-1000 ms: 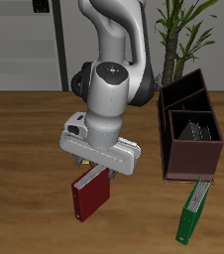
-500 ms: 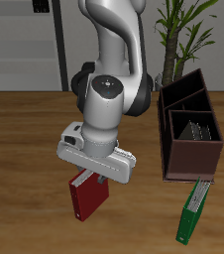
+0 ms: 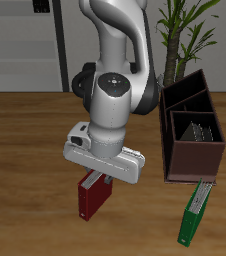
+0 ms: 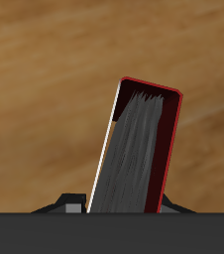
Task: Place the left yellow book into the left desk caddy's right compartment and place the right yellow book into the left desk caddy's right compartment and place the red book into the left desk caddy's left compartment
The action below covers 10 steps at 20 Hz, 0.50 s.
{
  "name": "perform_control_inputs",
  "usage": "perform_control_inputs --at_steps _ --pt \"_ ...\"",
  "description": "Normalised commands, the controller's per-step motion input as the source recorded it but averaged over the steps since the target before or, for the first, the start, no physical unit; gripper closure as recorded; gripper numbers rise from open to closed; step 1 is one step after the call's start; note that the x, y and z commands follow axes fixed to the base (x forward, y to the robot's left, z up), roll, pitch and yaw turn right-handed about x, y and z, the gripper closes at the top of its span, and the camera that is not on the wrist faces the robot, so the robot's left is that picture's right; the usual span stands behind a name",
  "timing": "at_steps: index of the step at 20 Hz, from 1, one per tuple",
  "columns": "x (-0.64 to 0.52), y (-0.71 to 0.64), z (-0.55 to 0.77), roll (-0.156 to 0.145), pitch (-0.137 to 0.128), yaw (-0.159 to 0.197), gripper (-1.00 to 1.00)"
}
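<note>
Over the middle of the table hangs the gripper [image 3: 97,180], pinching the red book [image 3: 93,196] at its top end. Book tilted, lower end close to the wood or on it, hard to tell which. Plenty of bare brown table [image 3: 25,150] all round it, with open room toward the back and the side. Off to one side stands the left desk caddy [image 3: 191,127], dark, tall-walled, split into several parts. Inside the part nearest the front, two small grey books [image 3: 198,131] stand on edge, too small to tell apart. Just past the caddy's front wall lies a long green book [image 3: 194,213], touching the table only. No words to read on any cover. Behind, a leafy plant [image 3: 185,35] and grey shelves [image 3: 15,40].
</note>
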Motion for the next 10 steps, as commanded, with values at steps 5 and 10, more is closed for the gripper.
perform_control_inputs --at_steps 5,10 --pt "-0.27 0.26 0.69 0.041 -0.120 0.023 1.00" --pt "-0.21 0.13 0.32 0.036 -0.036 0.041 1.00"
